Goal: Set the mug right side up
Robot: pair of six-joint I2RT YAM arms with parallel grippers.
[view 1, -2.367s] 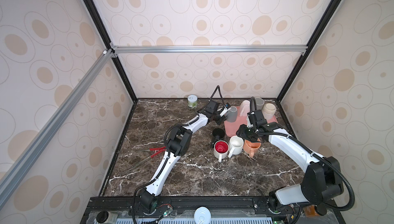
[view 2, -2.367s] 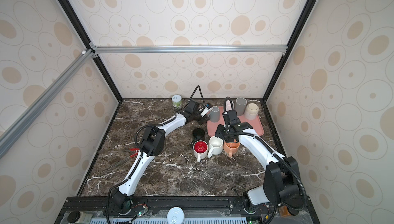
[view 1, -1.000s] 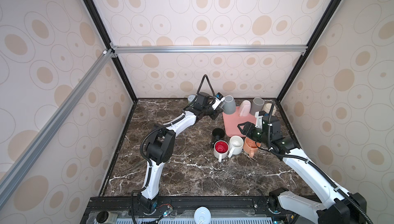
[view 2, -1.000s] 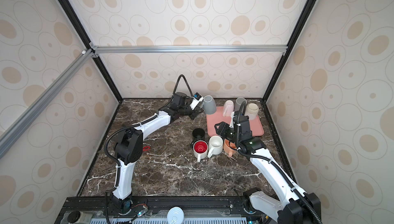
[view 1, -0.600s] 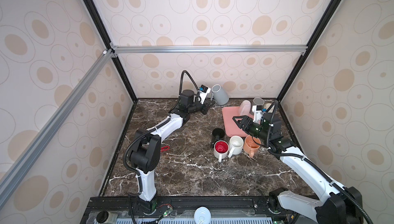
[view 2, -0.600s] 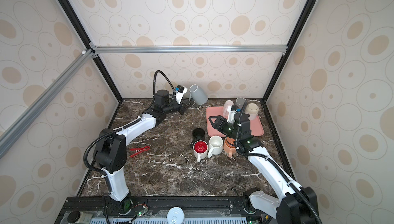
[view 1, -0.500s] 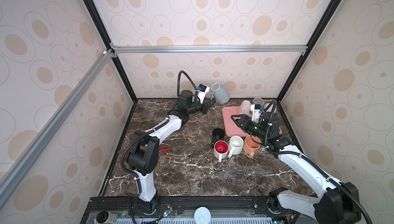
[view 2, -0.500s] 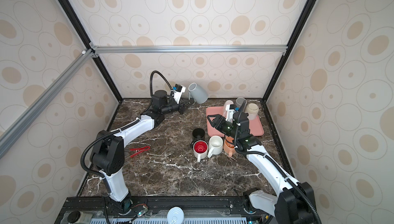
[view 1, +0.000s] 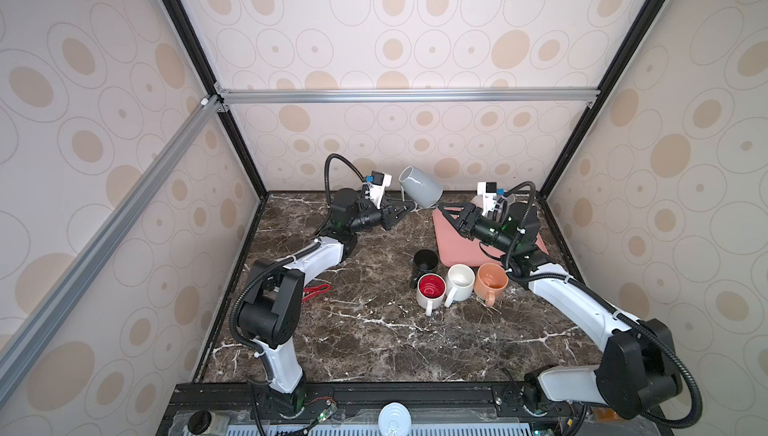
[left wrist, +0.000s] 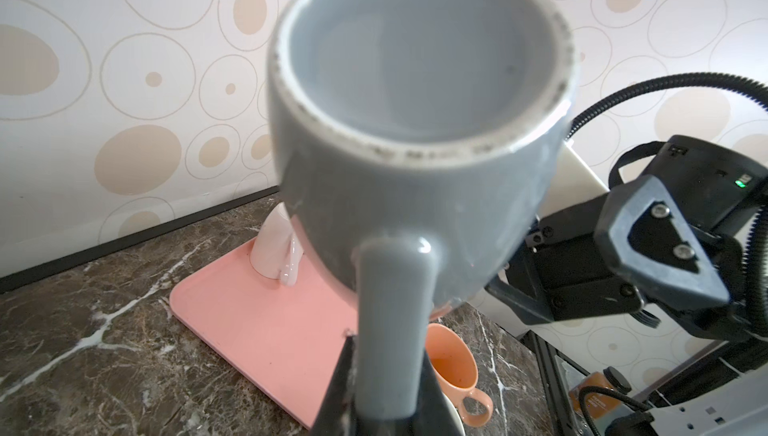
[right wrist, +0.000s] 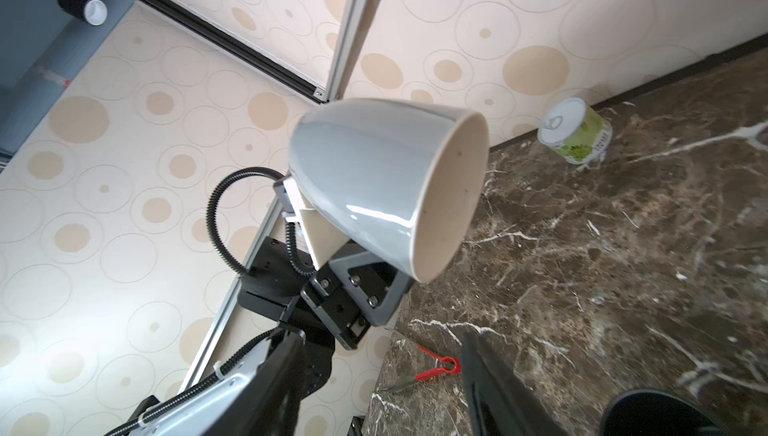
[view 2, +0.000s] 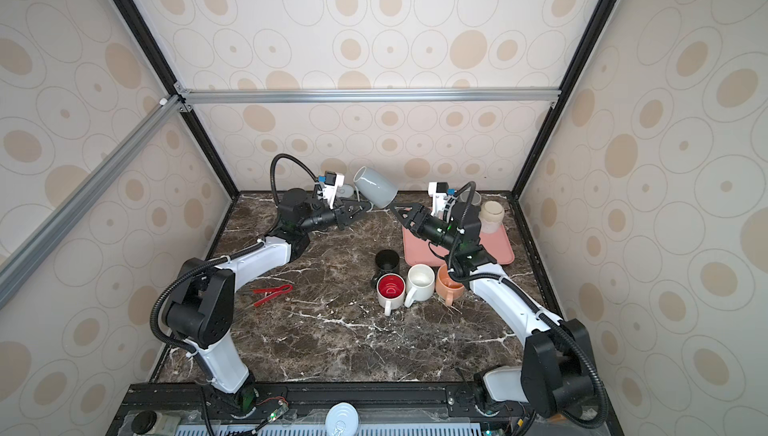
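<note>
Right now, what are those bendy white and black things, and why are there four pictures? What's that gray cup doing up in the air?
Those are two robot arms at a marble table. Two pictures look down from above, almost alike; two come from cameras on the arms' wrists. The left claw pinches the gray mug by its handle, tilted in the air. The right claw is open and empty, pointing toward it. On the table stand a black mug, a red-lined mug, a white mug and an orange mug, mouths up, beside a pink tray.

Grey mug (view 1: 420, 192), pink tray (view 1: 457, 247)
</note>
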